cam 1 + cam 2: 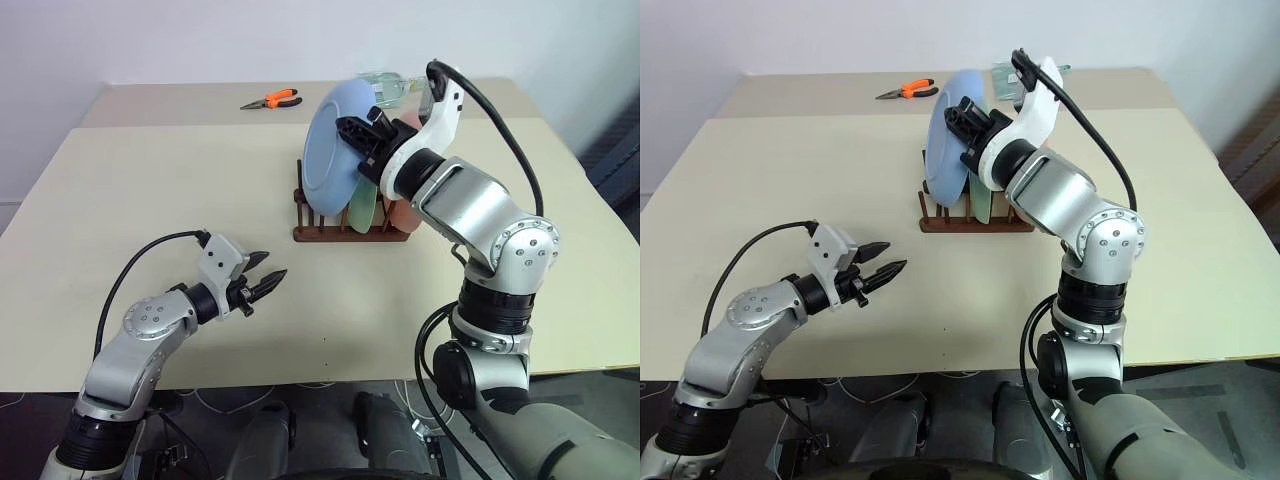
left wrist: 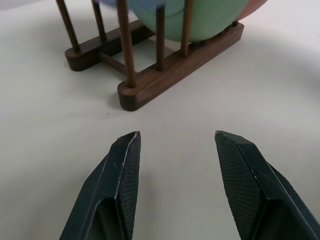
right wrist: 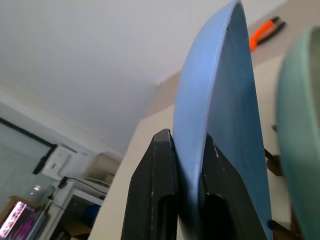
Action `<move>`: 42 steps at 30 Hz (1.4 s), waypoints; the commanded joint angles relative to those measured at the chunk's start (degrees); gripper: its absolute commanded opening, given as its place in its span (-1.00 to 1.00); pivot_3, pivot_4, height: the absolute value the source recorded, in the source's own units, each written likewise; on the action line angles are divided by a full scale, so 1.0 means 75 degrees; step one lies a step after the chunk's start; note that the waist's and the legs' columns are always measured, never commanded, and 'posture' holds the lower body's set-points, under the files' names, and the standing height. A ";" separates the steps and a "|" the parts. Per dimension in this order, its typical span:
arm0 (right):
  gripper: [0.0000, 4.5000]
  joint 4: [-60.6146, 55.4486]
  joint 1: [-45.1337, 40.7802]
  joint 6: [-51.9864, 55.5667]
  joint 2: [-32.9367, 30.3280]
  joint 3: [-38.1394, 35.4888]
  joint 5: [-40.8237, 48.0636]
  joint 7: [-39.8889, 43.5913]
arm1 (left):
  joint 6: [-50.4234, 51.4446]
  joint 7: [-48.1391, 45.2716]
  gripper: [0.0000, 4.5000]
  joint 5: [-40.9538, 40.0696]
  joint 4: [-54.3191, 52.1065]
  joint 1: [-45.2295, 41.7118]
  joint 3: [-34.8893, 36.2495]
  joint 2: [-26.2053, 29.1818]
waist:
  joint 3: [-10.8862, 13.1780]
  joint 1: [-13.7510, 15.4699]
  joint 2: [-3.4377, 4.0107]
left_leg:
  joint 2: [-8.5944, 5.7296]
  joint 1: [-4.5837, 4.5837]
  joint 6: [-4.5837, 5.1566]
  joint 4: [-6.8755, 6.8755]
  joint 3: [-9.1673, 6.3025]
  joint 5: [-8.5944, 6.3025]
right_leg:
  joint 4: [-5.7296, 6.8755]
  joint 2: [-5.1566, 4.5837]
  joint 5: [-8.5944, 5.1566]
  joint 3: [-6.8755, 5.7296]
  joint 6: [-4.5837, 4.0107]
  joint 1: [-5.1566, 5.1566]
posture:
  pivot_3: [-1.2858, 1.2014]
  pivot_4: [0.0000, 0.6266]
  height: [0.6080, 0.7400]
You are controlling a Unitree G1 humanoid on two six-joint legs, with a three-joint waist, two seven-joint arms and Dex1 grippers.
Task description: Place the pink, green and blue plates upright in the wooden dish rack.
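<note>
L gripper [image 1: 268, 280] hovers low over bench [image 1: 120, 200], fingers [image 2: 122, 170] half apart, holding nothing. 1 pliers [image 1: 272, 99] at back. I count 3 plates at 1 wooden dish rack [image 1: 345, 232]: blue plate [image 1: 330, 150] pinched by R gripper [image 1: 366, 133], green plate [image 1: 362, 205] and pink plate [image 1: 400, 212] slotted.

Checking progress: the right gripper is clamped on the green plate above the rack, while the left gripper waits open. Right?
Not quite. The right gripper is clamped on the blue plate, as the right wrist view shows; the green plate already stands in the rack. The left gripper is open.
</note>
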 commanded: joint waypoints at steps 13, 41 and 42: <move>0.86 -0.0127 -0.1265 -0.0329 -0.0996 0.0866 -0.2241 0.2712 | -0.0144 -0.0157 0.08 0.0097 -0.0321 0.0116 -0.0077 -0.0070 | 0.0000 0.0009 0.0000 | 0.0000 -0.0003 0.0001 0.0002 0.0002 0.0000 | -0.0002 0.0001 -0.0001 -0.0001 0.0002 0.0001 | 0.03 -0.52 1.00; 0.94 0.1291 0.5416 -0.4300 -0.5657 -0.1153 -0.7423 1.0845 | -0.1999 -0.0181 0.08 0.0545 0.2117 0.0489 0.1659 0.0211 | 0.0007 0.0098 0.0014 | -0.0003 0.0002 0.0042 0.0050 0.0037 -0.0031 | -0.0093 -0.0050 -0.0029 -0.0021 0.0041 0.0081 | 0.03 -0.52 1.00; 0.94 0.1407 0.5365 -0.4397 -0.5619 -0.1080 -0.7531 1.0869 | -0.1986 -0.0192 0.08 0.0544 0.2090 0.0517 0.1672 0.0200 | 0.0007 0.0098 0.0013 | -0.0004 0.0002 0.0042 0.0051 0.0037 -0.0031 | -0.0093 -0.0051 -0.0028 -0.0021 0.0041 0.0081 | 0.03 -0.52 1.00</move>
